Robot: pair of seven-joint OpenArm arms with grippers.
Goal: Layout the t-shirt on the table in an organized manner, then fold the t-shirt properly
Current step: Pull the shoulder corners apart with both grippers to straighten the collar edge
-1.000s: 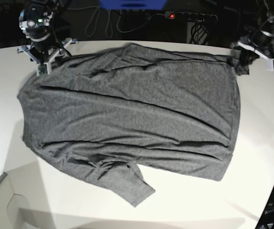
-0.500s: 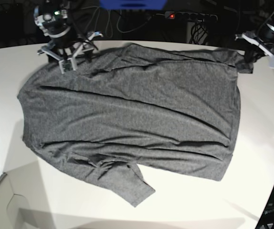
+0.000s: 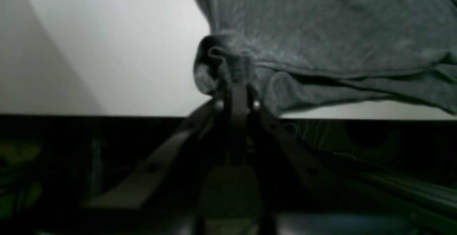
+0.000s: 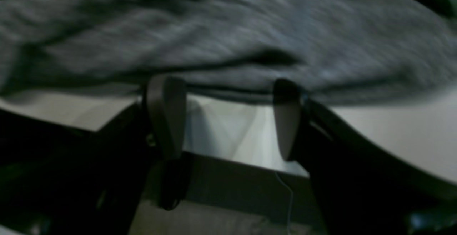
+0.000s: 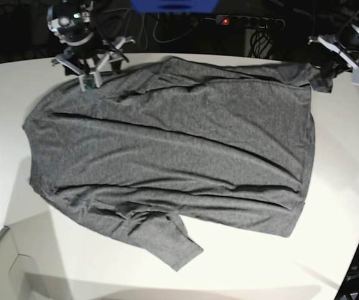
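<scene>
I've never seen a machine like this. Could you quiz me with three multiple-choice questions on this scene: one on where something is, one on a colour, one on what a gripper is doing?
1. Where does the t-shirt lie?
A. Spread on the table
B. Hanging off a chair
C. In a box

2. What colour is the shirt?
A. Red
B. Heather dark grey
C. Yellow

3. What is the left gripper doing?
A. Open above bare table
B. Holding a cup
C. Pinching a corner of the shirt

Answers: 1 A, the base view shows it flat across the white tabletop. 2 B, it is grey in every view. 3 C, the left wrist view shows fabric bunched between the closed fingers.
</scene>
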